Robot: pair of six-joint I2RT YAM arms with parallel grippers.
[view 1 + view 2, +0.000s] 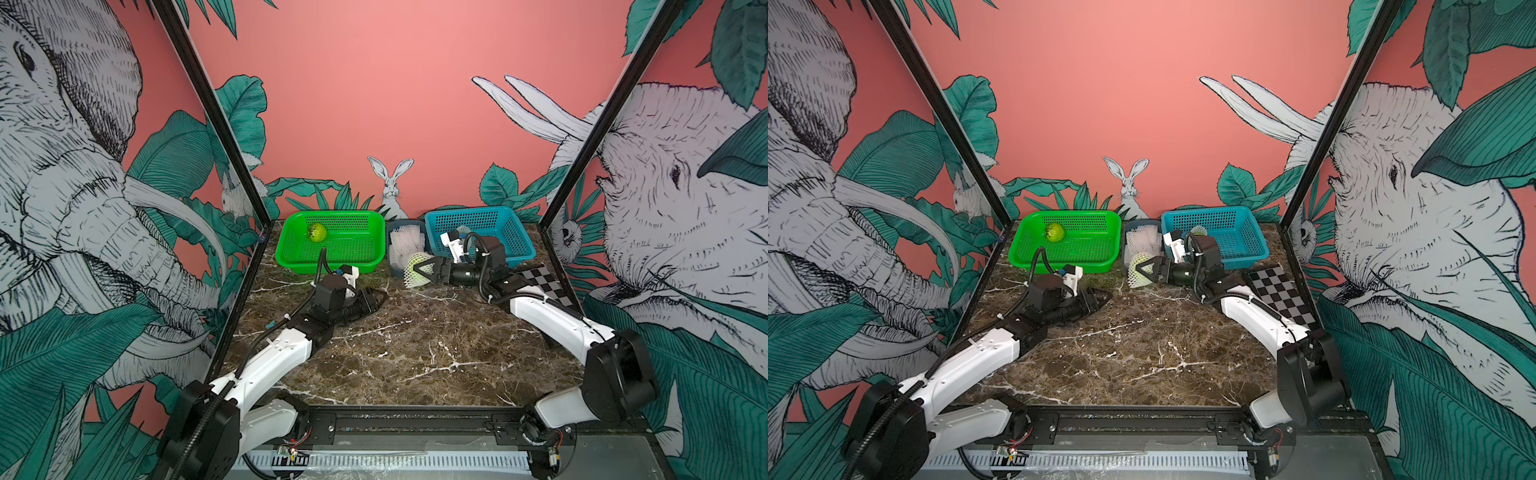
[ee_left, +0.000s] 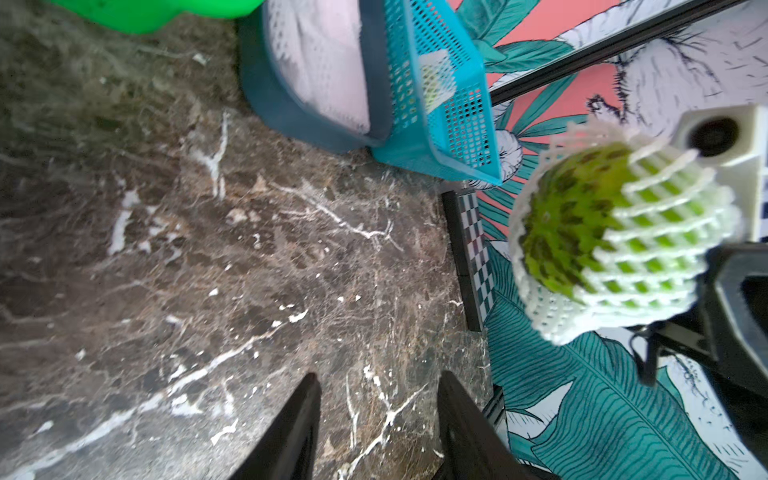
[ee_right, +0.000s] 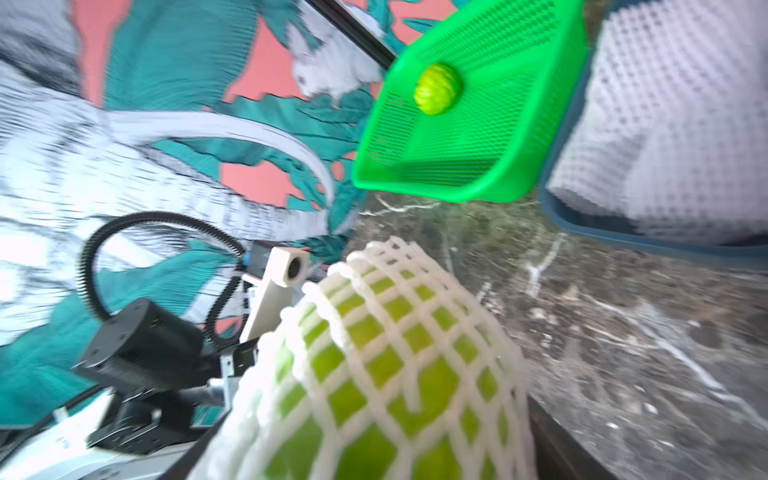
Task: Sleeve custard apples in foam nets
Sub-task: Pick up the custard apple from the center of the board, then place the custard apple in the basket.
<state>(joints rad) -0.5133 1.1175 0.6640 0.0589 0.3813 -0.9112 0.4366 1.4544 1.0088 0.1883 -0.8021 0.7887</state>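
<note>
Over worktop (image 1: pixel 415 353), R claw (image 1: pixel 420 269) clamps netted custard apple (image 2: pixel 582 232); sleeved fruit (image 1: pixel 463 230) already in blue basket (image 1: pixel 473 210), bare fruit (image 1: pixel 317 232) waits in green basket (image 1: pixel 332 214). Approx. 2 of 3 netted. L claw (image 2: pixel 377 376) spread, empty.

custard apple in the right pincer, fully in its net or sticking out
Partly in: foam net wraps most of the custard apple; one end is bare in the left wrist view.

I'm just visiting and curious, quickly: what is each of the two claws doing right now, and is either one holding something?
Left gripper: open, holding nothing.
Right gripper: closed on a custard apple sleeved in a foam net.
</note>
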